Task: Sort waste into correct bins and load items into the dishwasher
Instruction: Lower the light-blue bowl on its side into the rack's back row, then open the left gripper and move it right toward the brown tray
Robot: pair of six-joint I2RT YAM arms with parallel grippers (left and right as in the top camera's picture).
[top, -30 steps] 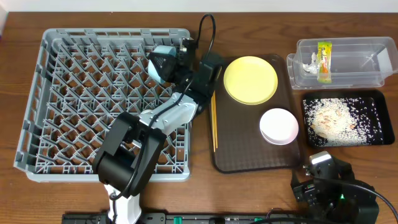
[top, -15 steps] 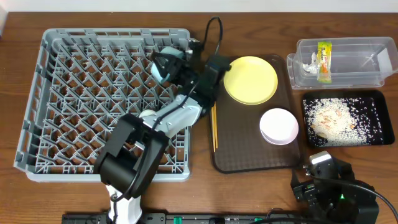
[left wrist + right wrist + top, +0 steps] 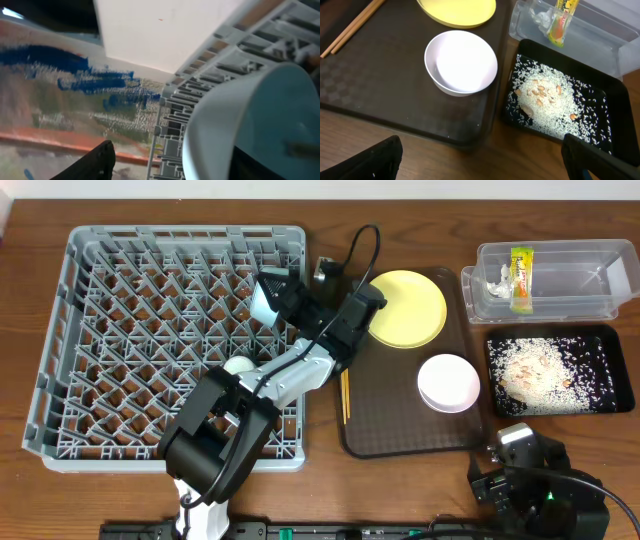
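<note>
Table (image 3: pixel 400 490): rack (image 3: pixel 120 360), serving tray (image 3: pixel 400 420), tub (image 3: pixel 575 280), bin (image 3: pixel 612 395)

light blue bowl (image 3: pixel 260 115) half beyond left wrist view's edge

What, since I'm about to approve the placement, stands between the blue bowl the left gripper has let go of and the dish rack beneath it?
Nothing visible does. The left gripper has let go of the light blue bowl, which sits tilted in the dish rack, near its right edge, and the pegs showing around the bowl look bare.
</note>
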